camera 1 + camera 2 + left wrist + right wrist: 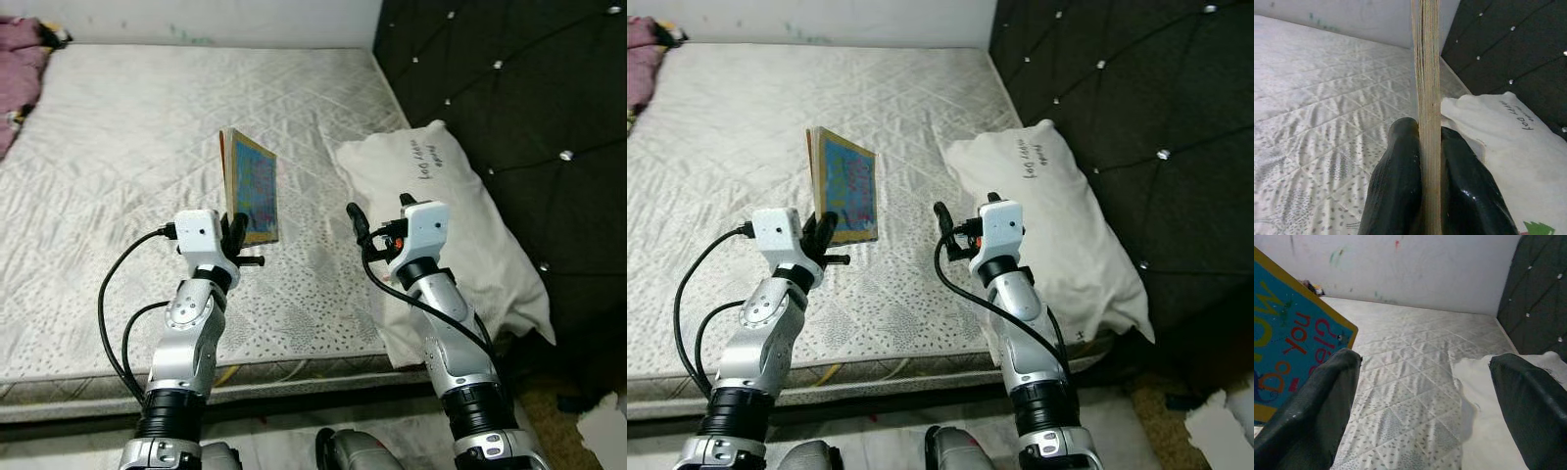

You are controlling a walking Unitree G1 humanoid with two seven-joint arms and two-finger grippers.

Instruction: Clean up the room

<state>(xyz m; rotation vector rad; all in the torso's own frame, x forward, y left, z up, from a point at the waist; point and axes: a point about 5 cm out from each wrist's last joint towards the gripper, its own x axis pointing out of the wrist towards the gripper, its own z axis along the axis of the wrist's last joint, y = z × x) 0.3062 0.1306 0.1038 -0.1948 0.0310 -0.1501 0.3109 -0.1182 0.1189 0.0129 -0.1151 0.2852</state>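
Left tool raised over mattress, clamping upright book, right tool raised alongside, spread wide

A bedroom in a home. A large bare mattress with a quilted, pale grey patterned cover (no sheet on it) lies against a plain white wall. Along one side stands a black tufted headboard studded with shiny buttons. A white pillow with handwriting on it lies against the headboard. Crumpled pink bedding sits at the mattress's far corner.
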